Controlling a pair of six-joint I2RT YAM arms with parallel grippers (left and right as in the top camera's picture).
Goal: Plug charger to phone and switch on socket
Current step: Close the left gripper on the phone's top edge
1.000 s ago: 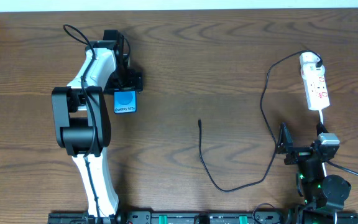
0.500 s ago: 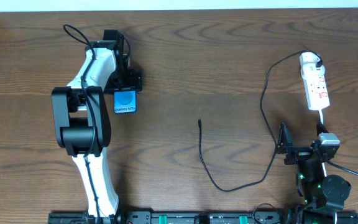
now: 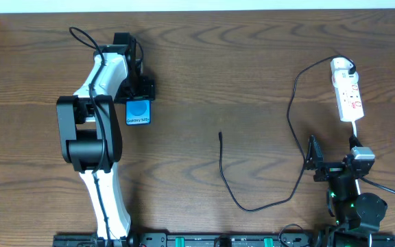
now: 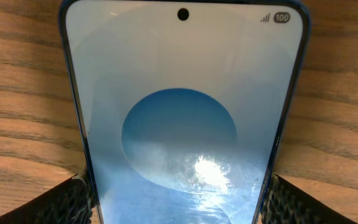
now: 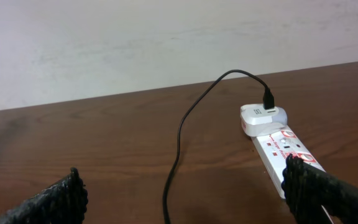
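Straddling the phone: my left gripper [image 4: 178, 198], one finger pad [image 4: 67, 200] just beside each long edge of the handset. I cannot tell whether the pads press on it or only flank it.
Phone [image 3: 138, 112]: flat on the table [image 3: 204, 62], screen up, in the left half and nearer the far edge than the near one. The wrist view shows a blue disc on a pale screen, with the camera hole at the end away from me.
Plug tip [image 3: 220, 136]: free on the bare wood near the table's middle, well apart from the phone, touching nothing else.
Charger [image 5: 179, 137]: runs from the tip toward the near edge, bends right, then climbs toward the far-right corner in a loose arc.
White plug [image 5: 263, 115]: the cable's black connector is seated in it, at the far end of the socket.
Socket [image 3: 349, 96]: flat along the right edge, toward the far-right corner. Switch position: cannot tell.
Right gripper [image 5: 188, 196]: fingers spread wide, nothing between them. It sits by the near-right corner, just short of the socket's near end.
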